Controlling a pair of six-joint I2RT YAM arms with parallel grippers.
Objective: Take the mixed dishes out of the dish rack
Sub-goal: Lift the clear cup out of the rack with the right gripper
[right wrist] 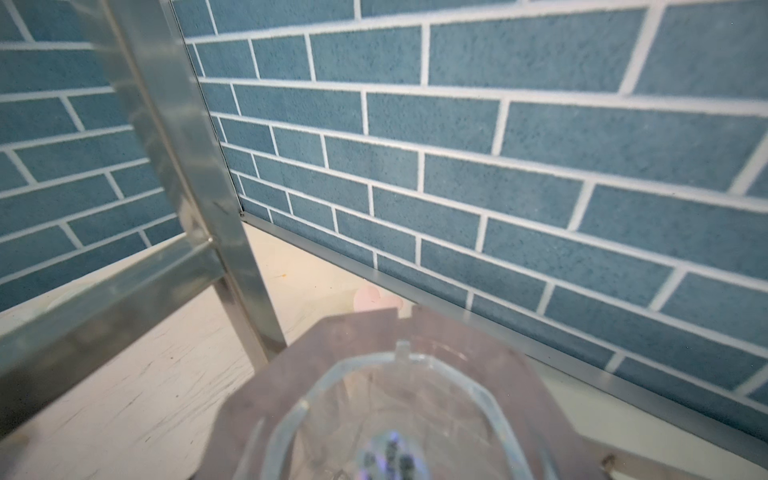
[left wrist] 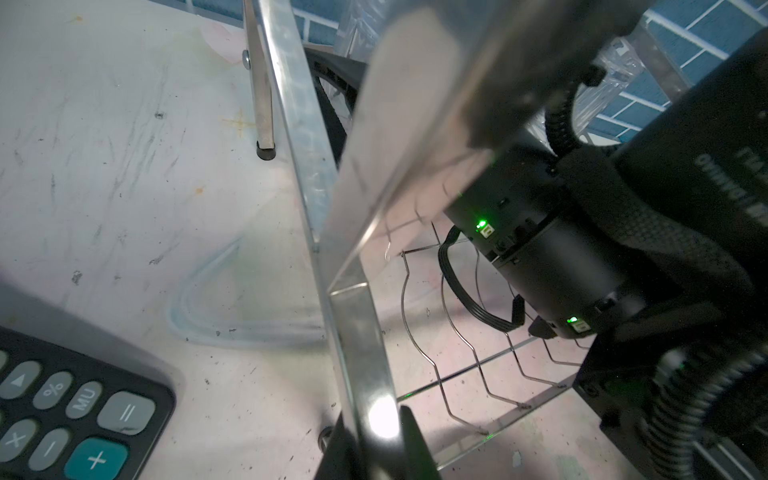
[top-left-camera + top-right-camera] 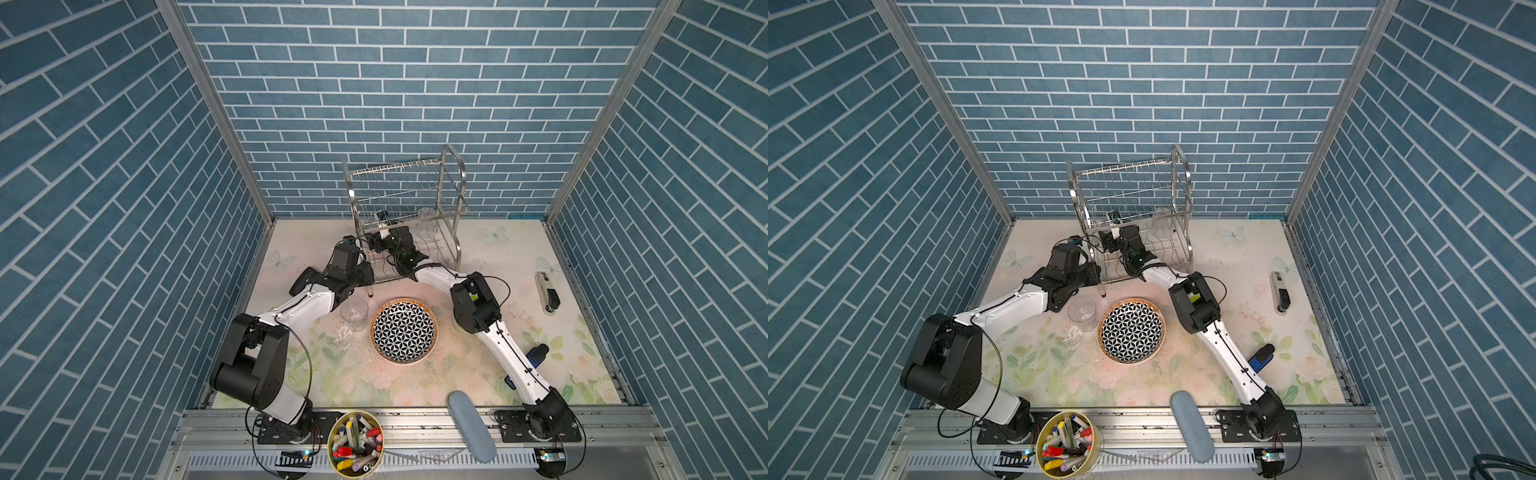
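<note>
Your left fingers (image 2: 415, 449) are clamped on the steel upright at the 7 o'clock corner of the dish rack (image 3: 454, 166), which stands at 12 o'clock on the counter (image 3: 457, 370). Your right fingers (image 3: 384, 226) reach into its lower tier. A clear tumbler (image 1: 386, 415) sits close against them, seemingly between them, but you cannot tell whether they grip it.

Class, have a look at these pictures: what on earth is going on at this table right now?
Two robot arms are emptying a wire dish rack. The left gripper is clamped on a frame bar at the rack's left side, apparently steadying it. The right gripper reaches into the lower tier, right at a clear tumbler; whether its jaws have closed cannot be told. A second tumbler and a star-patterned plate already sit on the table in front.
</note>
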